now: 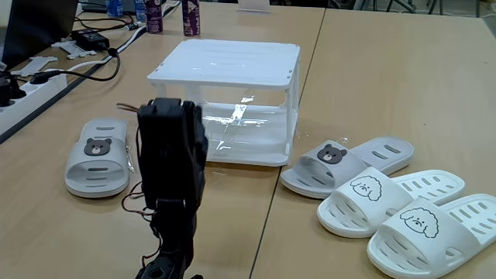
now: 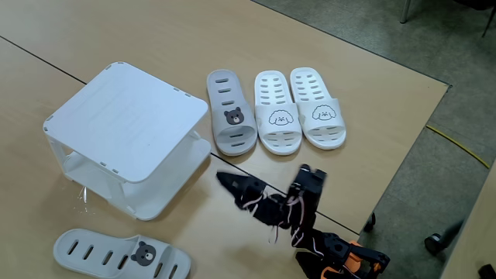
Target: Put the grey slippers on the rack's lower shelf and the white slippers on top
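Observation:
The white rack (image 1: 225, 66) (image 2: 124, 116) stands mid-table, and nothing rests on its slotted top or on its glossy lower shelf (image 1: 256, 143). One grey slipper (image 1: 97, 155) (image 2: 116, 254) with a bear face lies alone on one side of the rack. The other grey slipper (image 1: 349, 161) (image 2: 231, 116) lies on the opposite side, next to the two white slippers (image 1: 391, 198) (image 2: 277, 112) with dog faces. My gripper (image 2: 222, 178) hovers low in front of the rack, pointing at it. Its jaws look shut and hold nothing. The black arm (image 1: 170, 178) hides the fingertips in the view from behind it.
A power strip (image 1: 31, 81), cables and an adapter lie at the far left in the view from behind the arm. Four bottles (image 1: 190, 17) or cans stand behind the rack. The table edge (image 2: 403, 155) runs close behind the white slippers and the arm base.

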You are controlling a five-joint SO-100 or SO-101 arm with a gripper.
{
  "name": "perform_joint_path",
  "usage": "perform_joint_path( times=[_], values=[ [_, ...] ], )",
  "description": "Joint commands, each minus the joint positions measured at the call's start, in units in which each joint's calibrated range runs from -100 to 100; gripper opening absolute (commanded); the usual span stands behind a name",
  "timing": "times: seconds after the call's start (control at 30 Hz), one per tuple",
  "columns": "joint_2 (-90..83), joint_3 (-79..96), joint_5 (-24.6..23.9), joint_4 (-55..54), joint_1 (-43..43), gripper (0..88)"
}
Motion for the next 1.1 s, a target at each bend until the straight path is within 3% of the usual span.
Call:
perform_joint_path(
  times=[0.0,0.2,0.33,0.43,0.57,0.67,1.07],
  values=[
    [9.92,-0.55,0.42,-0.51,-7.79,0.7],
    [15.98,-1.99,0.42,-0.51,-26.46,0.7],
    [18.5,-2.62,0.42,-0.51,-32.87,0.7],
    [22.29,-5.33,0.42,-0.51,-33.12,2.4],
    [25.32,-14.08,0.42,-0.51,-33.04,16.4],
    [27.93,-19.85,0.42,-0.08,-32.46,17.2],
    [23.13,-36.63,0.42,30.03,-28.84,17.1]
  ],
)
